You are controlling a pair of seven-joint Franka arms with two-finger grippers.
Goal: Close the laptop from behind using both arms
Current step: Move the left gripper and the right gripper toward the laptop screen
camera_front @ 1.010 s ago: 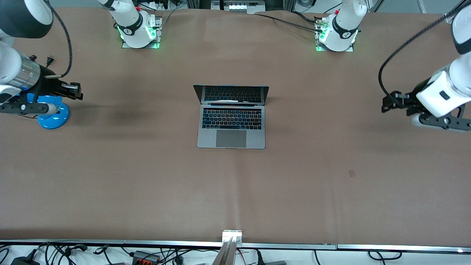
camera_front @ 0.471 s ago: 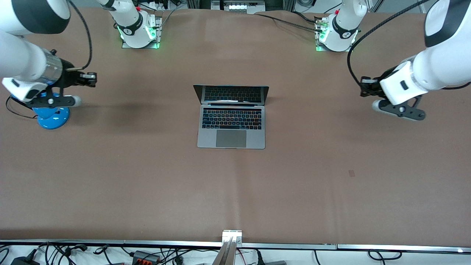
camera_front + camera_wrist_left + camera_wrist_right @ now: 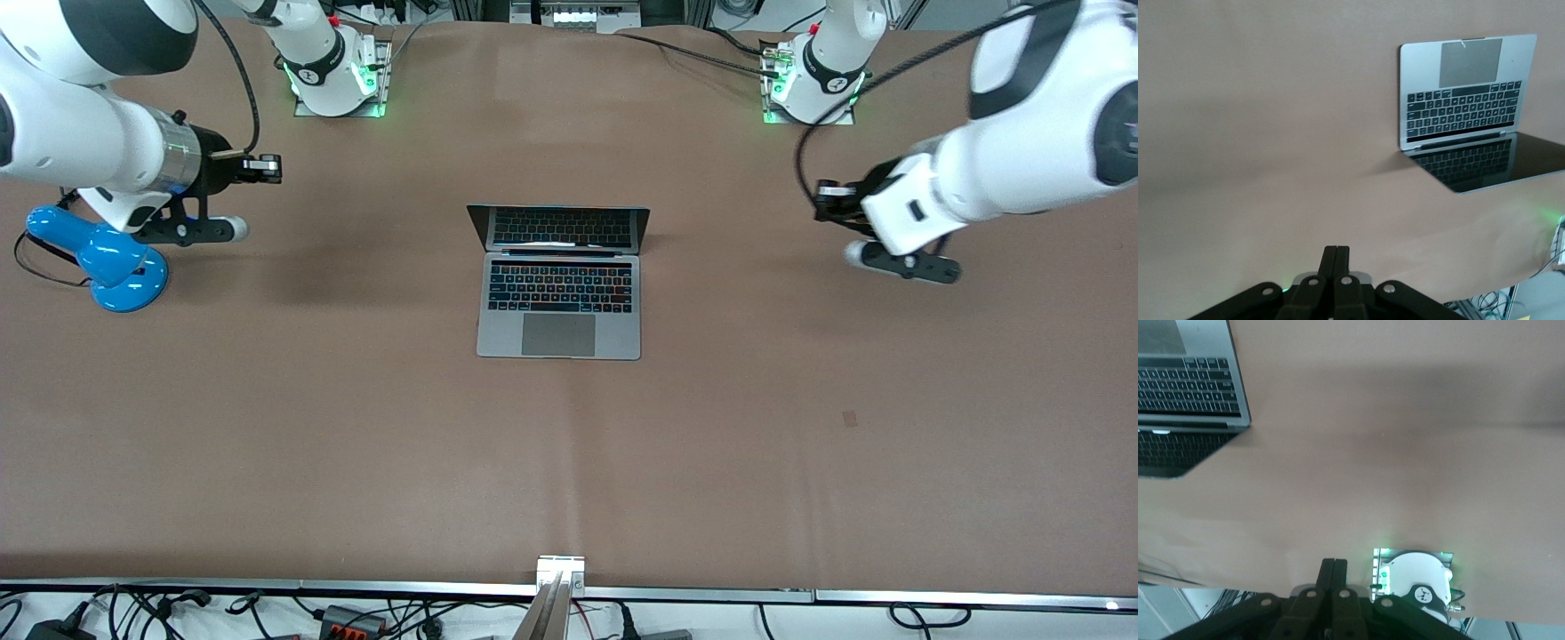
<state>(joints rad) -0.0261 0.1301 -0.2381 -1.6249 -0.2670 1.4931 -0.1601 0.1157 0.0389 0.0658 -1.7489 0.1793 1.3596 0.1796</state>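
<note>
- The laptop (image 3: pixel 559 283) sat open in the middle of the brown table, a slim silver-grey machine with black keys and a large grey trackpad.
- Its lid stood up at the edge nearer the robots' bases, the dark screen mirroring the keyboard (quite clearly, from the front camera), and the trackpad edge faced that camera.
- The left arm (image 3: pixel 1005 169) reached in from its end of the table, white with black bands, its black gripper (image 3: pixel 829 201) pinched closed over bare table, well apart from the laptop.
- The right arm (image 3: pixel 84 142) did likewise from its end, its gripper (image 3: pixel 265 167) closed too, over bare table.
</note>
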